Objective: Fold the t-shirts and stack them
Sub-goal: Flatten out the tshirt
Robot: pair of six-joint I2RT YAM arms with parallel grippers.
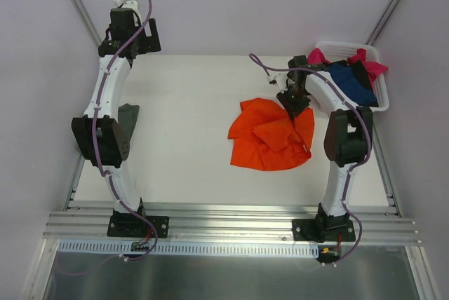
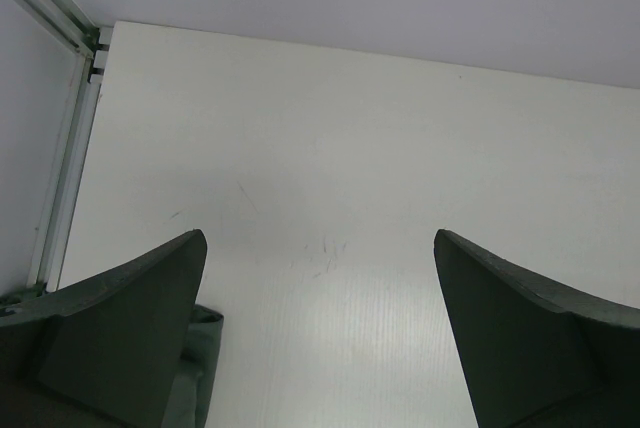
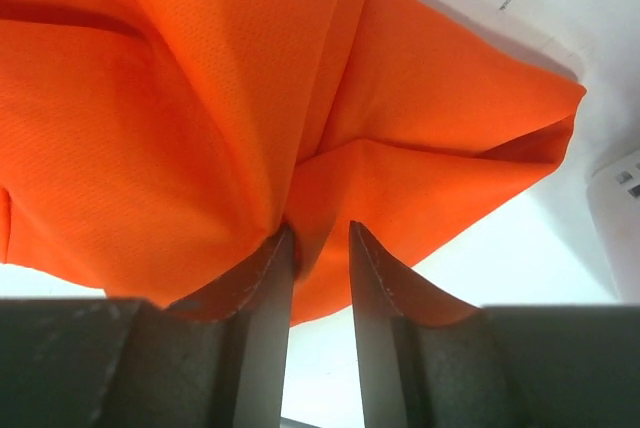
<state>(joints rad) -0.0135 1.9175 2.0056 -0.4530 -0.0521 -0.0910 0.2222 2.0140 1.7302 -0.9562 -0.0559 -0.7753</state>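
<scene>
A: Right claw [image 3: 320, 231]?
B: Narrow, pinching orange t-shirt [image 1: 270, 135] at its 1 o'clock edge. Shirt lies crumpled at the desk's [image 1: 182, 104] 3 o'clock side.
A: Left claw [image 2: 318, 238]?
B: Wide apart, above desk.

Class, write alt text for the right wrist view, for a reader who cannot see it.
The right gripper pinches a bunched fold of the orange t-shirt, which fills most of the view. The white table shows past the cloth on the right.
</scene>
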